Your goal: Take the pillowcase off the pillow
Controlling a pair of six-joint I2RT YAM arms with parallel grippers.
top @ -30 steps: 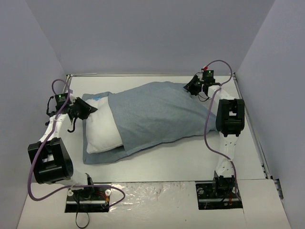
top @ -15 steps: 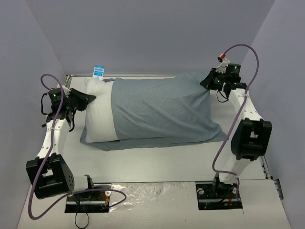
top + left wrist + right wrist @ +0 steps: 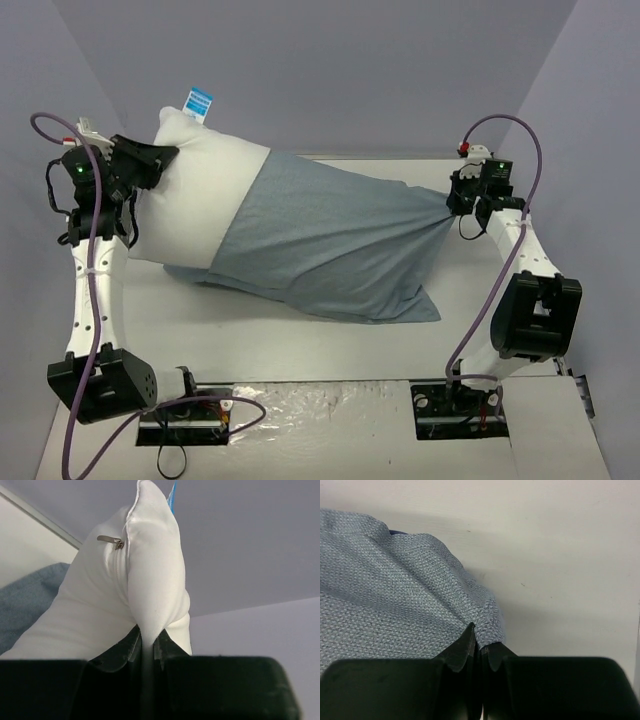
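Note:
The white pillow (image 3: 205,190) is lifted at the far left, its left half bare, with a blue tag (image 3: 198,101) on top. My left gripper (image 3: 150,160) is shut on the pillow's corner; in the left wrist view the white corner (image 3: 150,580) with a zipper pull (image 3: 111,540) is pinched between the jaws (image 3: 146,640). The grey-blue pillowcase (image 3: 330,235) covers the pillow's right half and stretches to the right. My right gripper (image 3: 455,200) is shut on the pillowcase's far right corner; the right wrist view shows the fabric (image 3: 410,595) clamped at the fingertips (image 3: 480,647).
The white table (image 3: 330,350) lies below the hanging pillowcase. Grey walls close in at the left, back and right. The arm bases (image 3: 185,410) stand at the near edge. A metal rail (image 3: 545,300) runs along the table's right side.
My left gripper has risen up and to the left, lifting the pillow. My right gripper has held the pillowcase corner lower at the right. More white pillow shows outside the case.

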